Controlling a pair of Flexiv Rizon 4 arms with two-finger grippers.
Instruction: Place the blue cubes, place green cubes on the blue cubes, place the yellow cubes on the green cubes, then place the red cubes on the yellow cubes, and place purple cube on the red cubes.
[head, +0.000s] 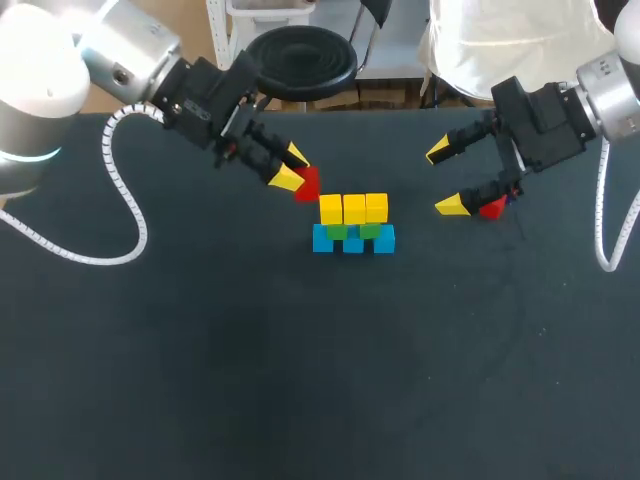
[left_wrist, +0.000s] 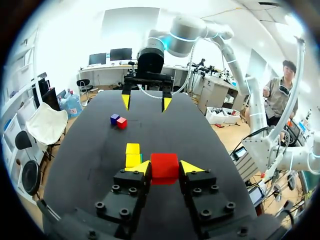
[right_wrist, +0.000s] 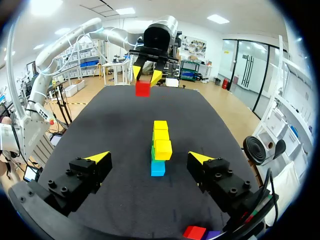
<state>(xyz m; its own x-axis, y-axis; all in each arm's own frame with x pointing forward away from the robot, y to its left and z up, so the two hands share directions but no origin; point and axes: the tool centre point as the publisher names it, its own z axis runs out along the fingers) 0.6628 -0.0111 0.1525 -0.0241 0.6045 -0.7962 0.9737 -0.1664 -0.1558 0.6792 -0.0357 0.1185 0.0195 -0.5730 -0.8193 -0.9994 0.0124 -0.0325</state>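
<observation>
yellow cubes (head: 353, 208) atop half-hidden green cubes (head: 338, 231), blue cubes (head: 353, 243) | left jaws clamp red cube (left_wrist: 164, 166) | right jaws wide | purple cube (right_wrist: 214, 234) cut off

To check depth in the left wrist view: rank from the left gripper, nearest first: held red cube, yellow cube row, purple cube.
1. Held red cube: clamped in the left gripper.
2. Yellow cube row: just ahead of the gripper.
3. Purple cube: far ahead, beside a loose red cube.

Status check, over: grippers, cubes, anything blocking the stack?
Left gripper shut on red cube, beside stack. Right gripper open, by spare red cube and purple cube. Top yellow layer bare; nothing blocking.
</observation>
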